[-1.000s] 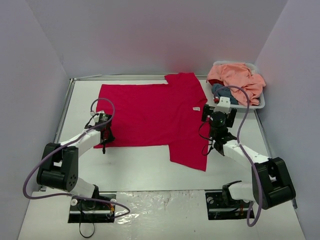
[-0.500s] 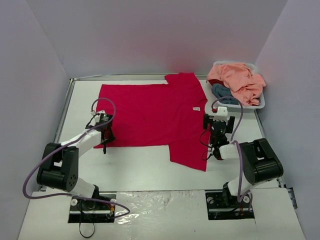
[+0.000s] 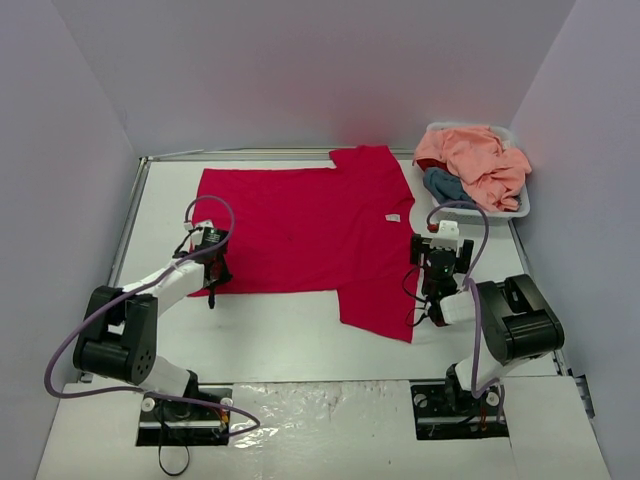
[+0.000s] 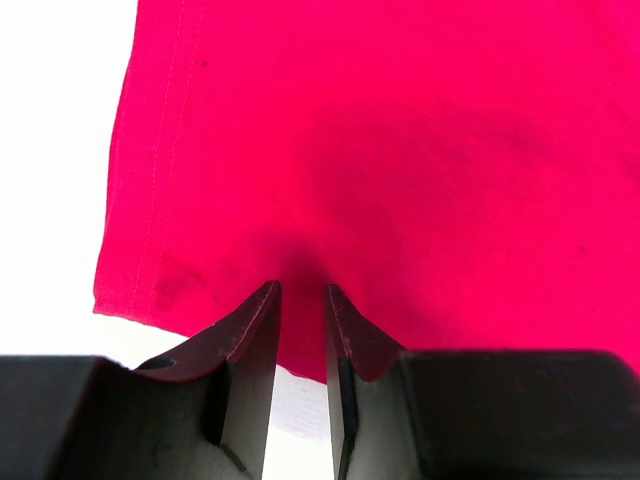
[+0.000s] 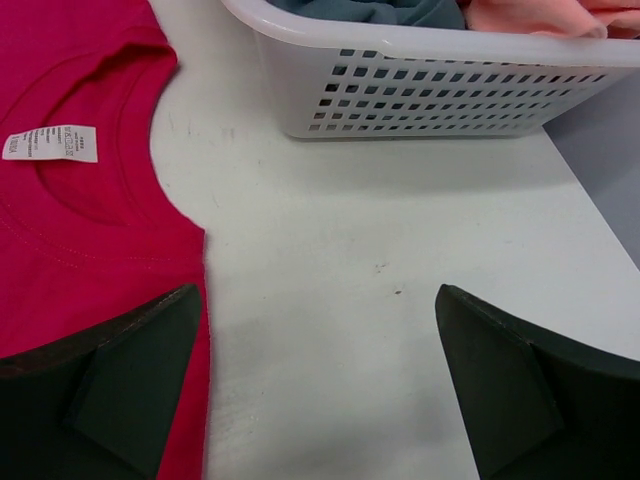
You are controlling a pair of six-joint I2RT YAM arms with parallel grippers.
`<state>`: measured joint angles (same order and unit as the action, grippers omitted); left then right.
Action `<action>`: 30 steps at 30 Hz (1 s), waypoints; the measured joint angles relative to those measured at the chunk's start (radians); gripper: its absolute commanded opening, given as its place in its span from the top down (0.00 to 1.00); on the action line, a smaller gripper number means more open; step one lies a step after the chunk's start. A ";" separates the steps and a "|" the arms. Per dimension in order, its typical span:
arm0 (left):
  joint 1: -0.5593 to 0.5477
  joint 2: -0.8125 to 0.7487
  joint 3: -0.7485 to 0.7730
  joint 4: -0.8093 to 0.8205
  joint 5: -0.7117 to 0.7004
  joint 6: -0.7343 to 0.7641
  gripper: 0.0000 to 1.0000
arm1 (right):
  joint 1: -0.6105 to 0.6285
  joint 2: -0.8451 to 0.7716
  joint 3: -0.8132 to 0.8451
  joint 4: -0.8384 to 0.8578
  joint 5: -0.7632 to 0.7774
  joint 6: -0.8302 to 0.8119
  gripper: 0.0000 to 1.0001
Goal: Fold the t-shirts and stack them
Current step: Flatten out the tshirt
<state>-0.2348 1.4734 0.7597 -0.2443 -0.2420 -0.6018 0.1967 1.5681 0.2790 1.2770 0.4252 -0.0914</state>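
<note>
The red t-shirt [image 3: 300, 235] lies spread flat on the table [image 3: 280, 330] beside the white basket [image 3: 522, 208], its collar and white neck label [image 5: 50, 143] at the end nearest the basket and its hem at the end farthest from it. It is thin, matte knit with a stitched hem and mostly smooth. The left gripper [image 4: 301, 288] sits at the hem corner away from the basket, jaws nearly together and holding nothing, just above the flat red cloth. The right gripper [image 5: 315, 290] hangs over bare table between the collar and the basket, jaws wide apart and holding nothing

We judge the fold barely started, and the risks come from the grip still to be made. The coming pinch may take only the very edge of the hem, so the soft knit could slip out on a lift. If the left side pulls alone, the shirt may drag and skew toward the basket. The right jaws are off the cloth and could close on nothing

The basket is rigid perforated plastic, heaped with a crumpled peach shirt [image 3: 480, 160] and a teal shirt [image 3: 445, 187]
</note>
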 measured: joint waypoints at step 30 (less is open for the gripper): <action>-0.014 -0.109 -0.039 0.009 -0.029 0.000 0.77 | -0.007 0.082 -0.105 0.089 -0.013 -0.006 0.00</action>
<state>-0.2485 1.3647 0.7212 -0.2352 -0.2714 -0.6018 0.1894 1.6497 0.1738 1.3659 0.4118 -0.0978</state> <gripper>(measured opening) 0.229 0.999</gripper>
